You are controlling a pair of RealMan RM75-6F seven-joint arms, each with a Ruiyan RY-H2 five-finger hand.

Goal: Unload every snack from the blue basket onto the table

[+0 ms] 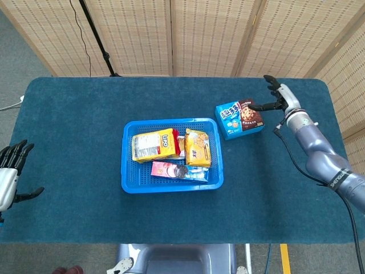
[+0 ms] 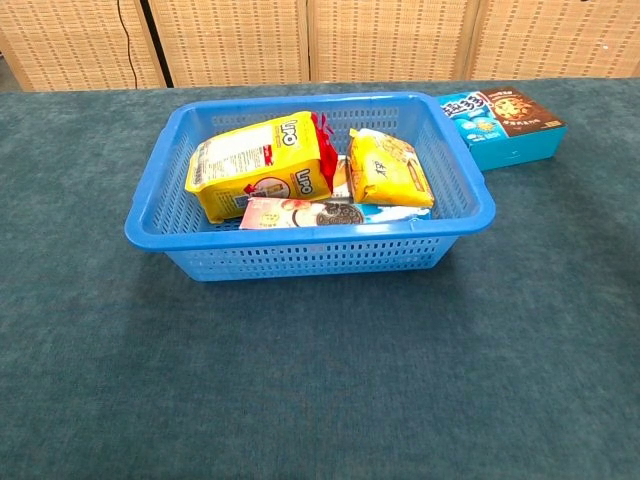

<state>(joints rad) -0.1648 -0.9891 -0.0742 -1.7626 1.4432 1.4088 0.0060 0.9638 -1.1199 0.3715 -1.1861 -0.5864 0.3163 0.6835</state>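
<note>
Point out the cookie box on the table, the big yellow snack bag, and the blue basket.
cookie box (image 1: pixel 239 119): head view, middle of its top face.
big yellow snack bag (image 2: pixel 262 168): chest view, centre of its front.
blue basket (image 2: pixel 310 236): chest view, near rim.

Grey-blue right arm (image 1: pixel 319 149) with black cable, black-fingered hands (image 1: pixel 280 96).
</note>
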